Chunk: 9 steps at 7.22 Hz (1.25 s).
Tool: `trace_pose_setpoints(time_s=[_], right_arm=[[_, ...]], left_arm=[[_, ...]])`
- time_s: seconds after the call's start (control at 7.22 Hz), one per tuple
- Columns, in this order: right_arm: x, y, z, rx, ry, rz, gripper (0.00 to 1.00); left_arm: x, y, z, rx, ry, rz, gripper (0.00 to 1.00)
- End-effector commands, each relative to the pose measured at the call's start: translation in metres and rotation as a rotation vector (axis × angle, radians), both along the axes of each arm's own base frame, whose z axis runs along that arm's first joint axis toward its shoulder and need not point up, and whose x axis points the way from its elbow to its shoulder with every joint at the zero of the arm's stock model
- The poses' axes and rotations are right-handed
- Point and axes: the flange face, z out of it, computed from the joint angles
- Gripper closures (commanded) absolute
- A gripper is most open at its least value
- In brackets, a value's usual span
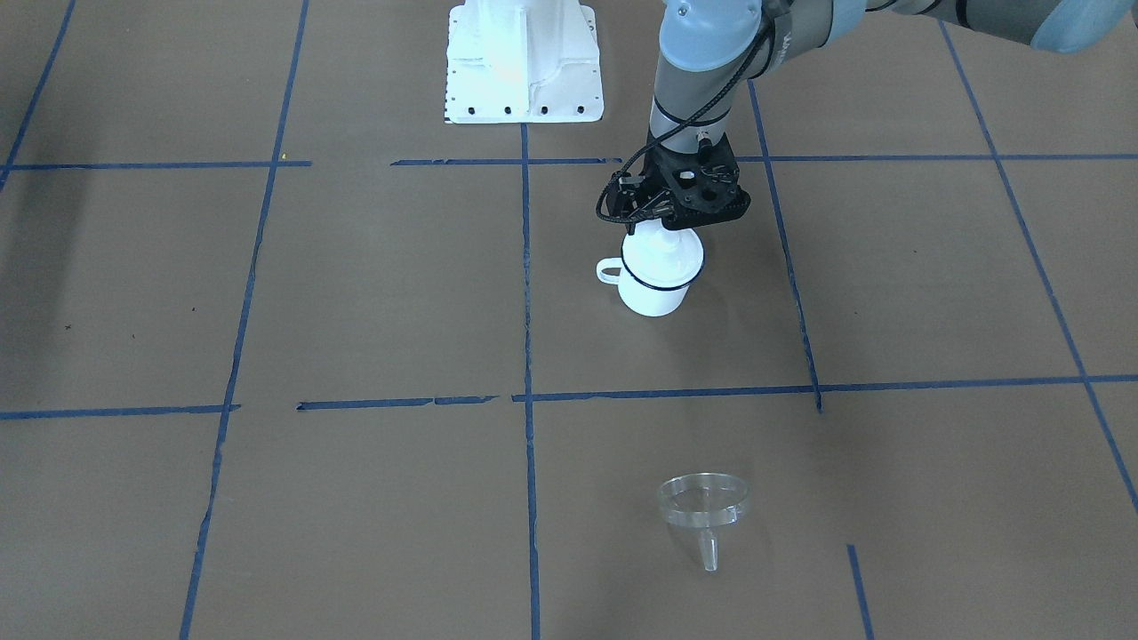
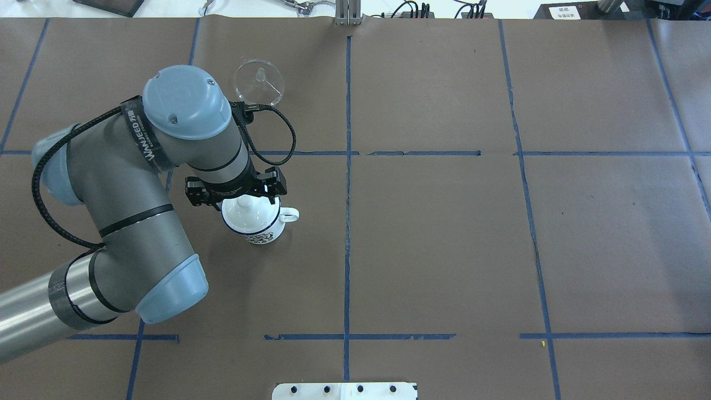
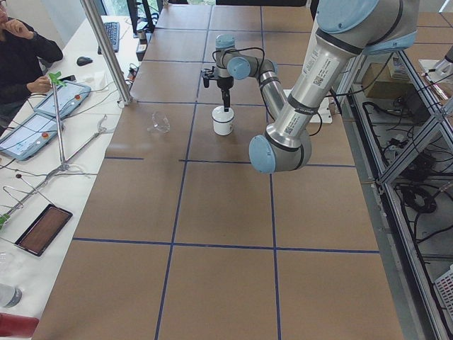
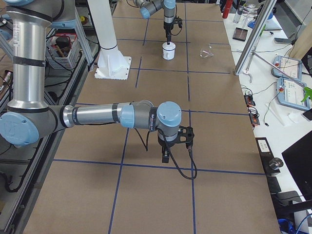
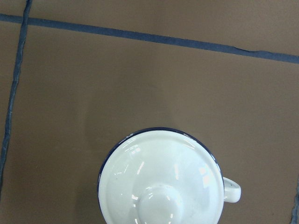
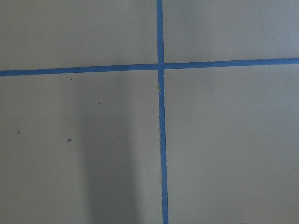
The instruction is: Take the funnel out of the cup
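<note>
My left claw (image 1: 660,224) over lid (image 5: 161,182) atop cup (image 1: 653,298), grip open; funnel (image 1: 702,505) lying well apart; right claw (image 4: 165,155) unclear

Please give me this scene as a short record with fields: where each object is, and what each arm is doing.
funnel: clear plastic funnel rests on the brown paper-covered table, outside the mug, farther from the robot's base
cup: white enamel mug with a dark blue rim, upright, handle toward the robot's right
lid: white knobbed round lid sits on the mug
left gripper: directly over the lid's knob; fingers open
right gripper: low over bare table, far from the mug; state cannot tell
task status: funnel is out of the mug
</note>
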Motion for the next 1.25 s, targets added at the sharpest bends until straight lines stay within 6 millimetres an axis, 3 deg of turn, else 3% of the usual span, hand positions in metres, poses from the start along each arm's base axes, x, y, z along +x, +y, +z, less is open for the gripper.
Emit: trace_pose_setpoints(time_s=[0.0, 0.14, 0.42, 0.69, 1.11], right_arm=[[0.001, 0.0, -0.002, 0.005, 0.0, 0.001, 0.0], [0.001, 0.0, -0.002, 0.005, 0.002, 0.001, 0.0], [0.001, 0.0, -0.003, 0.006, 0.003, 0.001, 0.0], [0.001, 0.001, -0.002, 0.005, 0.003, 0.003, 0.0], [0.002, 0.0, -0.002, 0.005, 0.003, 0.003, 0.0]], left_arm=[[-0.02, -0.013, -0.004, 0.009, 0.007, -0.027, 0.0], [-0.043, -0.028, -0.001, 0.028, 0.017, -0.003, 0.0], [-0.134, -0.054, 0.045, 0.097, 0.024, 0.079, 0.0], [-0.222, -0.071, 0.135, 0.157, -0.065, 0.17, 0.0], [-0.405, -0.08, 0.307, 0.136, -0.016, 0.289, 0.0]])
